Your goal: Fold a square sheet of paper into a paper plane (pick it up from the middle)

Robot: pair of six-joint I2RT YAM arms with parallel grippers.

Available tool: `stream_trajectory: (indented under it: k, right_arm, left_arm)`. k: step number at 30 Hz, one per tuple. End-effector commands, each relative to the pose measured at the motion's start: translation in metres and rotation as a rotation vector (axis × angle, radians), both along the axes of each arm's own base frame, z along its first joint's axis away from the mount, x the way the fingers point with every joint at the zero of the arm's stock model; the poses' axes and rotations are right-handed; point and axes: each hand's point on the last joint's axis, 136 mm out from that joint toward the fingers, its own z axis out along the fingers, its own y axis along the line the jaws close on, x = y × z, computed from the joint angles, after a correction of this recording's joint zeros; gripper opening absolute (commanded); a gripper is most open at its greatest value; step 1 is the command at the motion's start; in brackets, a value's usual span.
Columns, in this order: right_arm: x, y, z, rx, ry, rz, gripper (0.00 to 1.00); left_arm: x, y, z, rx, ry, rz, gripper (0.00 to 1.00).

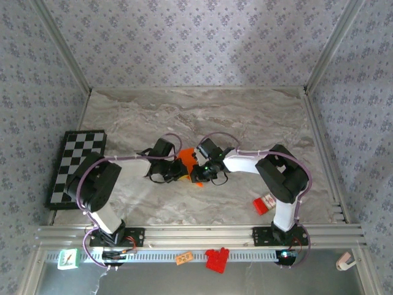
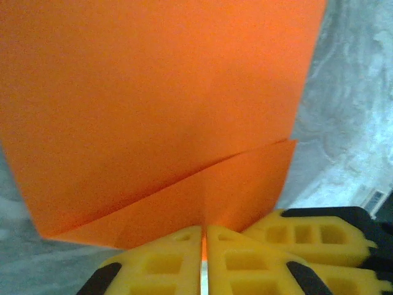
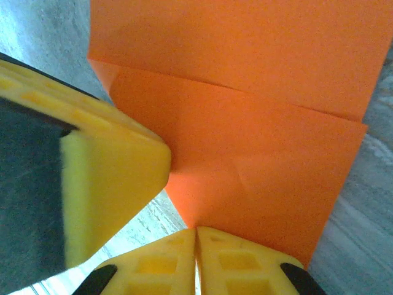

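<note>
- To the right of the checkerboard (image 1: 77,166), near the middle of the table (image 1: 245,117), the orange sheet of paper (image 1: 186,158) (image 2: 153,110) (image 3: 245,123) sits between the two grippers.
- The sheet is folded, and one layer overlaps another along a slanted edge.
- The left gripper (image 1: 178,174) (image 2: 204,230), on the side of the sheet nearer the checkerboard, has its yellow fingers pressed together on the sheet's lower edge.
- The right gripper (image 1: 197,174) (image 3: 196,232), on the side farther from the checkerboard, is likewise pinched tight on a lower point of the sheet.
- The two grippers are just beside each other, and each wrist view catches the other's yellow fingers.
- Far to the right of the checkerboard, a red-and-white box (image 1: 264,203) lies on the table.
- Below the checkerboard and to its right, on the front rail, lie a small orange tag (image 1: 183,259) and red blocks (image 1: 216,258).
</note>
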Motion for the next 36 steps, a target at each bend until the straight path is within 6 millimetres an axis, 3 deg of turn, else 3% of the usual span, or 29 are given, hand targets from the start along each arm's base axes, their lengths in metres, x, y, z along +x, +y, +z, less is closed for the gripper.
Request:
stream_trajectory:
  k: [1,12,20,26,28,36]
  right_arm:
    - [-0.023,-0.031,-0.039,-0.15,0.1,-0.026,0.11]
    - [-0.043,-0.042,-0.027,-0.115,0.102,0.023,0.13]
    - [-0.066,-0.07,-0.018,-0.136,0.098,0.048,0.13]
    - [-0.039,-0.056,0.035,0.005,-0.104,0.018,0.15]
    - [-0.028,-0.052,0.045,0.022,-0.153,-0.003,0.16]
    - [-0.011,-0.02,0.033,0.027,-0.141,0.011,0.15]
  left_arm:
    - [0.005,0.012,-0.01,0.105,-0.032,-0.016,0.09]
    - [-0.016,0.05,-0.051,0.321,0.13,0.04,0.05]
    - [-0.013,0.045,-0.046,0.308,0.126,0.022,0.04]
    - [-0.01,0.036,-0.041,0.263,0.118,0.012,0.04]
    - [-0.01,0.036,-0.041,0.259,0.121,0.011,0.04]
    - [-0.009,0.035,-0.039,0.254,0.12,0.02,0.04]
